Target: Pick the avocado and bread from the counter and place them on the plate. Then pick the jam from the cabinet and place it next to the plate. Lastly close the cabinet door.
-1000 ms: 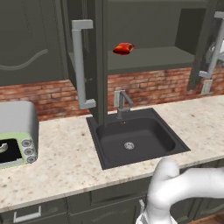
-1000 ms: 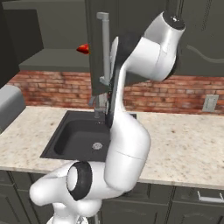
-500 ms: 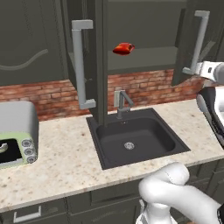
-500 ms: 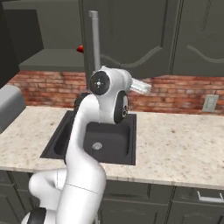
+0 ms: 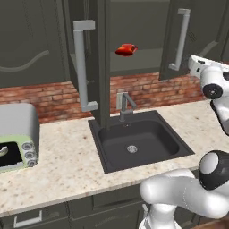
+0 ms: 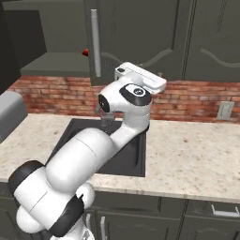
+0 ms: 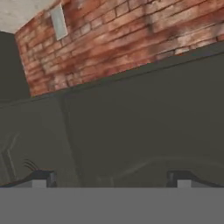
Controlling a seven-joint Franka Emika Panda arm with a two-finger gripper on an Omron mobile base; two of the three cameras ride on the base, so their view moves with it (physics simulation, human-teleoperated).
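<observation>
The red jam [image 5: 125, 49] sits on the shelf of the open cabinet [image 5: 134, 62] above the sink; in the right base view the jam [image 6: 85, 52] peeks out left of the door's handle. The right-hand cabinet door [image 5: 176, 27] with its light-grey bar handle [image 6: 95, 42] stands part-way across the opening. My gripper [image 7: 111, 179] is open and holds nothing, its fingertips [image 7: 40, 178] wide apart and aimed at dark door panels and brick wall. The hand [image 6: 140, 77] hovers close by that door's lower edge. The avocado, bread and plate are out of view.
A dark sink [image 5: 134, 143] with a faucet [image 5: 123, 103] is set in the beige counter [image 5: 67, 165]. A toaster oven [image 5: 15, 136] stands at the left. The left cabinet door with its handle [image 5: 82, 67] juts out over the counter. A wall outlet [image 6: 225, 110] is on the brick.
The right-hand cabinet door has swung leftward across the opening, covering more of the shelf. My arm has dropped from a tall pose, and the hand has come down beside that door.
</observation>
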